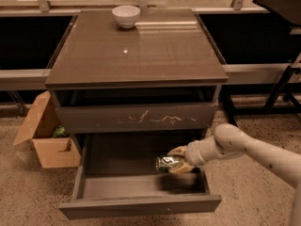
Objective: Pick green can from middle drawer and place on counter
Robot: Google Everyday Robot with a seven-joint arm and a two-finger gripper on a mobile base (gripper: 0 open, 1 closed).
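Observation:
The green can (165,163) lies on its side between the fingers of my gripper (175,161), inside the open middle drawer (141,205) near its right side. The gripper is shut on the can and holds it a little above the drawer floor, with a shadow beneath it. My pale arm (235,142) reaches in from the right. The glossy grey-brown counter (136,51) tops the cabinet above.
A white bowl (126,16) stands at the counter's back edge. The upper drawer front with pale scratch marks (136,118) is slightly pulled out above the open drawer. An open cardboard box (44,138) sits on the floor to the left. A dark stand (282,86) is at the right.

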